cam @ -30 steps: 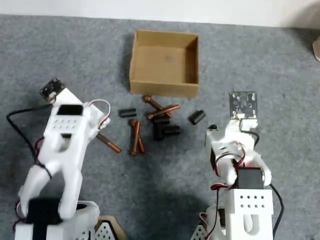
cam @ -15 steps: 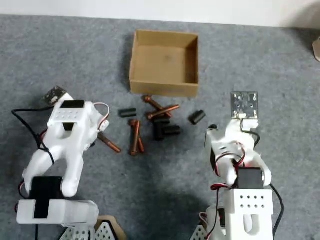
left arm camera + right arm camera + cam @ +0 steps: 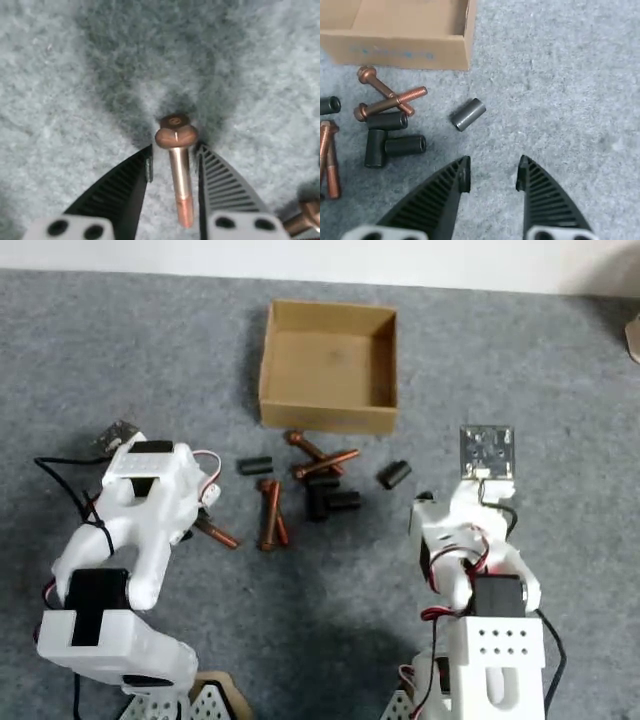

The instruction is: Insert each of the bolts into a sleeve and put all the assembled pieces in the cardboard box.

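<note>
A copper bolt (image 3: pixel 179 170) lies on the grey carpet between the fingers of my left gripper (image 3: pixel 174 149). The gripper is open and straddles the shaft, with a small gap on each side. From above, this bolt (image 3: pixel 217 531) pokes out beside the left arm (image 3: pixel 150 490). My right gripper (image 3: pixel 492 175) is open and holds nothing. It hangs a little short of a lone black sleeve (image 3: pixel 468 114). The empty cardboard box (image 3: pixel 330 365) stands at the back centre. In front of it lie several more bolts (image 3: pixel 328 462) and black sleeves (image 3: pixel 343 500), some of them crossed or touching.
Two bolts (image 3: pixel 390 104) cross just in front of the box wall (image 3: pixel 395 50). Three sleeves (image 3: pixel 405 145) cluster beside them. The right arm (image 3: pixel 465 540) stands at the front right. Bare carpet lies to the right of the lone sleeve and left of the box.
The left arm has folded down and drawn back toward its base, bringing its gripper down over the bolt at the left of the pile. The right arm and the parts have not moved.
</note>
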You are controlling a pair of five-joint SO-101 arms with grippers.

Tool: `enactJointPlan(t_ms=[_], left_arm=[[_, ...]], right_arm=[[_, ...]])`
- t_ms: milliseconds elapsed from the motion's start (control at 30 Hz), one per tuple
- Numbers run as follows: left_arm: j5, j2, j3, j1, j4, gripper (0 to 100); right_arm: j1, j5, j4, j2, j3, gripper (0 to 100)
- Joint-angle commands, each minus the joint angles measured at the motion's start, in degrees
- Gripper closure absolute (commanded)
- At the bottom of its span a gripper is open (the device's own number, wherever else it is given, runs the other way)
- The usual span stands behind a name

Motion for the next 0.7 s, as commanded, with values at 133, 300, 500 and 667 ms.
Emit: enactJointPlan(t_ms=[133,300,500,667], left_arm=[[0.4,-0.1,-2.0,0.9,-2.5,91],[0.0,-0.4,-2.2,0.7,-2.5,98],[-4.8,-0.4,-2.2,0.8,-2.5,99],[-5.1,-0.4,-4.1,1.1,-2.1,99]], right_arm=[[-1.7,-0.5,-2.5,0.5,-0.3,83.7],[-7.4,-0.1,-2.4,0.5,-0.3,83.6],[-10.0,0.0,-2.7,0.6,0.0,83.5],[-10.8,3.3,-2.8,2.1,0.1,83.5]])
